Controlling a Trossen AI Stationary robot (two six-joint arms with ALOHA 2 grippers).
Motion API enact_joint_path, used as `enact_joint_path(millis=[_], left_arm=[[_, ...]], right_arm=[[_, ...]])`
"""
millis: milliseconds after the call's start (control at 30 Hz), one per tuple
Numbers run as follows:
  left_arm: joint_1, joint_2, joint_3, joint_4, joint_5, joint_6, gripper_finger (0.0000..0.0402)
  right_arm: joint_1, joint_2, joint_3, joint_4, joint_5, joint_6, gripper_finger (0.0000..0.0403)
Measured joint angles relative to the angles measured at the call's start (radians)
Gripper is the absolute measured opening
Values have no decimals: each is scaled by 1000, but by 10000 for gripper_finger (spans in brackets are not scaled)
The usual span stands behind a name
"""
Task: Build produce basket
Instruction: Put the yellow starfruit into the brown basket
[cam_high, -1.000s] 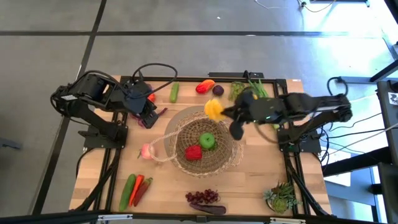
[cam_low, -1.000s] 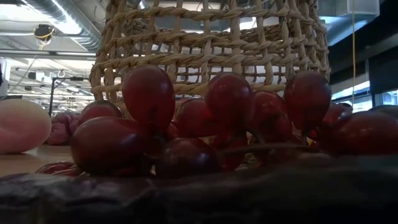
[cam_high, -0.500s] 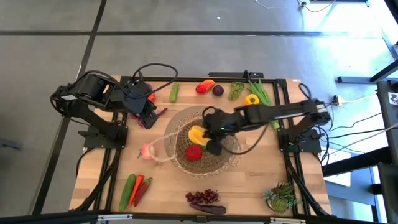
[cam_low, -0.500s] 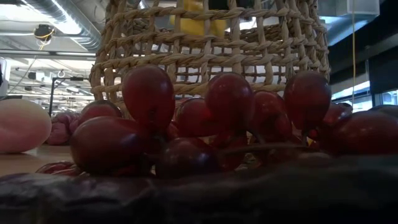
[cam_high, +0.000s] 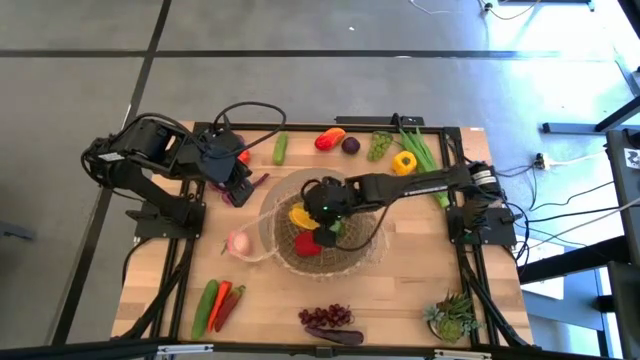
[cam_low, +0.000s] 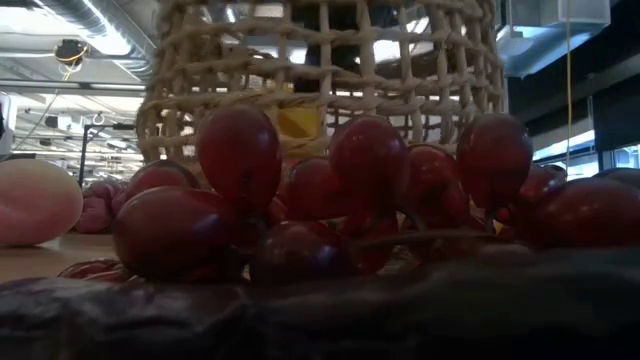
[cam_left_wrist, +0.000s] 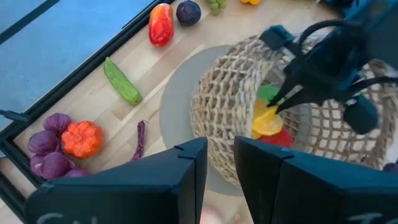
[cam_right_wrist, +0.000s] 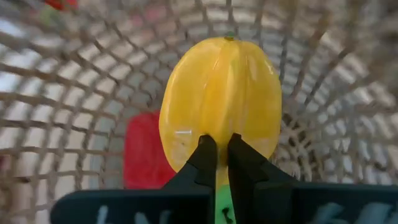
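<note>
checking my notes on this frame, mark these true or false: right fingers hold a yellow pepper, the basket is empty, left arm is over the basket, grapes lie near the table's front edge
1. The right gripper fingers hold a yellow pepper: false, it is a star fruit.
2. The basket is empty: false, a red piece and a green piece lie inside.
3. The left gripper is over the basket: false, it is beside it, over the table.
4. Grapes lie near the table's front edge: true.

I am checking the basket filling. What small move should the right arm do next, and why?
Probably open the fingers and release. The right gripper holds the yellow star fruit by one end, already down inside the basket, just beside the red piece and green piece. The left gripper waits at the table edge.
</note>
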Motion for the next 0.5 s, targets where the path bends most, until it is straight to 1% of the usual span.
enact_joint_path(millis=[200,367,500], left_arm=[[0,0,0,0,0,-2,69],[0,0,0,0,0,-7,69],[0,0,0,0,0,-8,69]], right_arm=[[-12,51,-2,5,27,-55,11],[-13,62,-2,18,31,-82,11],[-13,62,-2,24,39,-78,25]])
